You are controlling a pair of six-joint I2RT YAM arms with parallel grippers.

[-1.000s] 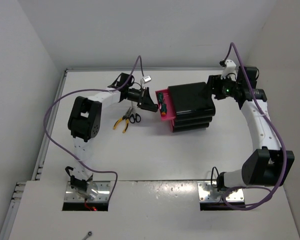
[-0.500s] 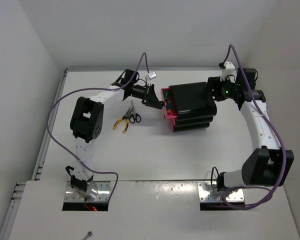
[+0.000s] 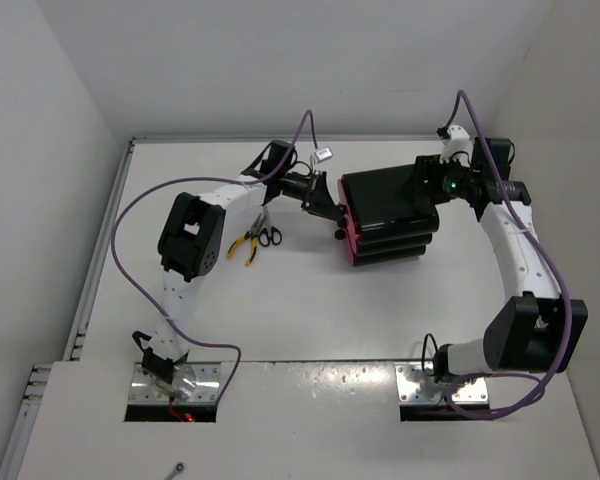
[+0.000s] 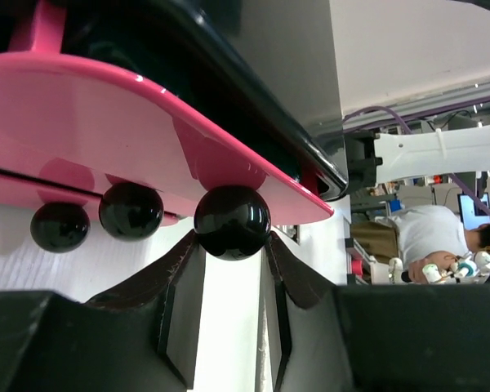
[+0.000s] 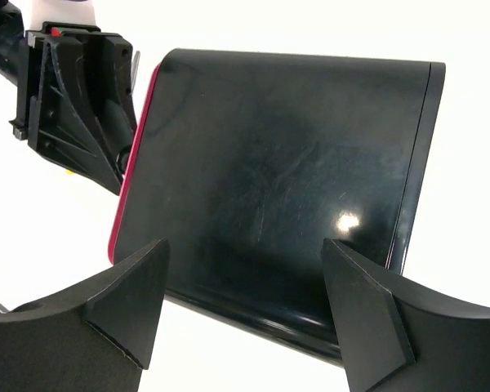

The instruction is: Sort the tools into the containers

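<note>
1. Left arm reaches out to the right, forearm low over the table (image 3: 280,300). The left gripper (image 3: 325,203) is against the front of the black drawer box (image 3: 390,210).
2. Left wrist view: both fingers (image 4: 180,269) are closed in on a round black knob (image 4: 232,220), one on each side and apparently touching it. The knob belongs to a pink drawer (image 4: 106,106). Two more knobs sit just beside it.
3. Right arm curves in from the right. The right gripper (image 3: 427,180) is at the box's back corner, jaws spread wide, with the glossy box top showing between them and nothing gripped.
4. A second ago the top drawer stood well out with the screwdriver lying in it. It is now pushed in so that only a thin pink edge shows, and the screwdriver is out of sight.
5. The left arm has stretched further right since then, and the box has slid slightly right. The right arm has barely moved.
6. Yellow-handled pliers (image 3: 245,247) and black-handled scissors (image 3: 269,236) lie just beside each other on the table. They are near the left forearm and well apart from the box.
7. A purple cable (image 3: 120,230) loops wide around the left arm.
</note>
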